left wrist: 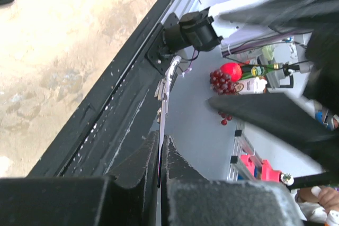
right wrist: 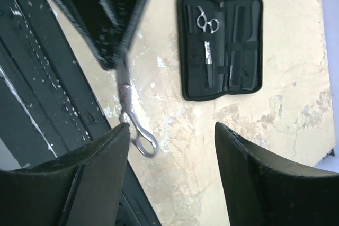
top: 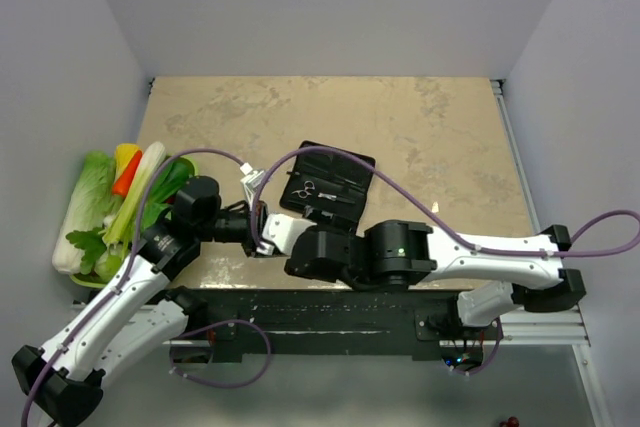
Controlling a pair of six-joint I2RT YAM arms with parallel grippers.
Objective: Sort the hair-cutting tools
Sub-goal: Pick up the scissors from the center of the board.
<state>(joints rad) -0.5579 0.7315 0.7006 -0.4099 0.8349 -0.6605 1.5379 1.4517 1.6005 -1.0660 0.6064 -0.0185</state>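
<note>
One pair of silver scissors [left wrist: 167, 86] is pinched edge-on by its blades in my left gripper [left wrist: 160, 146], which is shut on it above the table's near edge. In the right wrist view the same scissors [right wrist: 128, 110] hang down from the left fingers [right wrist: 100, 30], ring handles lowest. My right gripper [right wrist: 171, 126] is open beside those rings, its left finger [right wrist: 100, 157] nearly touching them. The black case [right wrist: 220, 46] lies unfolded on the table, with a second pair of scissors [right wrist: 208, 24] and black combs [right wrist: 244, 41] strapped inside.
A pile of toy vegetables [top: 115, 209] sits in a green basket at the left edge. A black rail [top: 330, 312] runs along the near edge under both arms. The case [top: 327, 185] lies mid-table, just beyond the two wrists.
</note>
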